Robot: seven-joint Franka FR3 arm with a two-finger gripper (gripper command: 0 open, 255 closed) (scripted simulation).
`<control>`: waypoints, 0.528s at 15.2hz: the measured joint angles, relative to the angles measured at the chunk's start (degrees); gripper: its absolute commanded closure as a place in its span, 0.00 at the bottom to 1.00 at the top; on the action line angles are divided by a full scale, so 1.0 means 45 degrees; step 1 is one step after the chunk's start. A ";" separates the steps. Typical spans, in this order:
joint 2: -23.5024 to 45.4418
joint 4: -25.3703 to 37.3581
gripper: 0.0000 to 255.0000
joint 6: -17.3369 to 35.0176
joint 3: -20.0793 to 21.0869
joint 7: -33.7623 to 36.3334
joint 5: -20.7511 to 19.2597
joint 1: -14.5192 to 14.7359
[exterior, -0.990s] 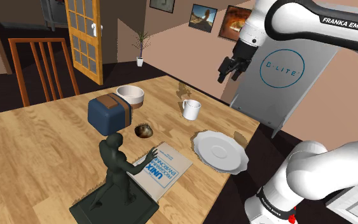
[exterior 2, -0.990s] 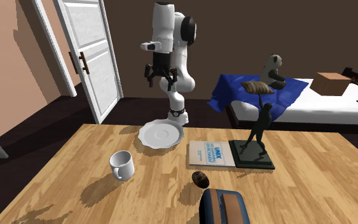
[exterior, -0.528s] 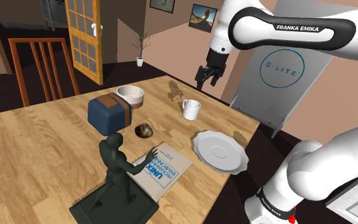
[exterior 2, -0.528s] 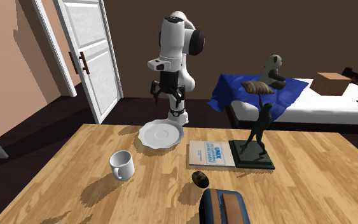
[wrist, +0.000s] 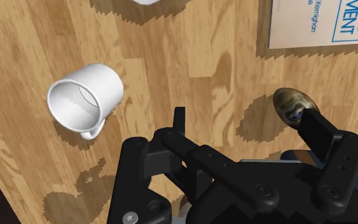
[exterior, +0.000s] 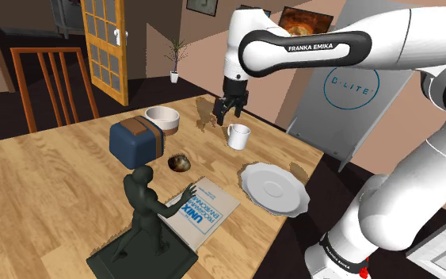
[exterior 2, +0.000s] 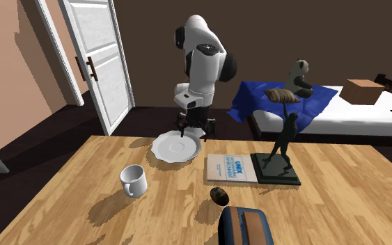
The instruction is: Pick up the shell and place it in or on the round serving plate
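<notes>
The shell (exterior: 180,163) is a small brown mottled lump lying on the wooden table, between the blue box and the book. It also lies in front of the book in the second exterior view (exterior 2: 218,195). The round white serving plate (exterior: 272,188) sits near the table edge by the stand, with nothing on it (exterior 2: 177,147). My gripper (exterior: 229,109) hangs open in the air high above the table, between the white mug (exterior: 238,135) and the book. In the wrist view its fingers (wrist: 317,130) stand wide apart, and the shell (wrist: 292,105) shows just past one fingertip, not held.
A white bowl (exterior: 163,119) and a blue box with a brown band (exterior: 136,140) stand beyond the shell. A dark figure statue (exterior: 143,214) and a book (exterior: 201,208) lie nearer the shoulder view's bottom. A wooden chair (exterior: 51,83) stands at the table's far side.
The arm has swung from above the stand toward the shoulder view's left and come down over the table, ending off to the side of the mug. The fingers stayed open; nothing on the table moved.
</notes>
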 measured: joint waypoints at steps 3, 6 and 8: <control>0.1509 0.1010 0.00 -0.0018 0.0272 0.0152 -0.0257 0.0215; 0.2982 0.2145 0.00 -0.0225 0.0534 0.0352 -0.0535 0.0515; 0.3998 0.2829 0.00 -0.0236 0.0629 0.0381 -0.0747 0.0679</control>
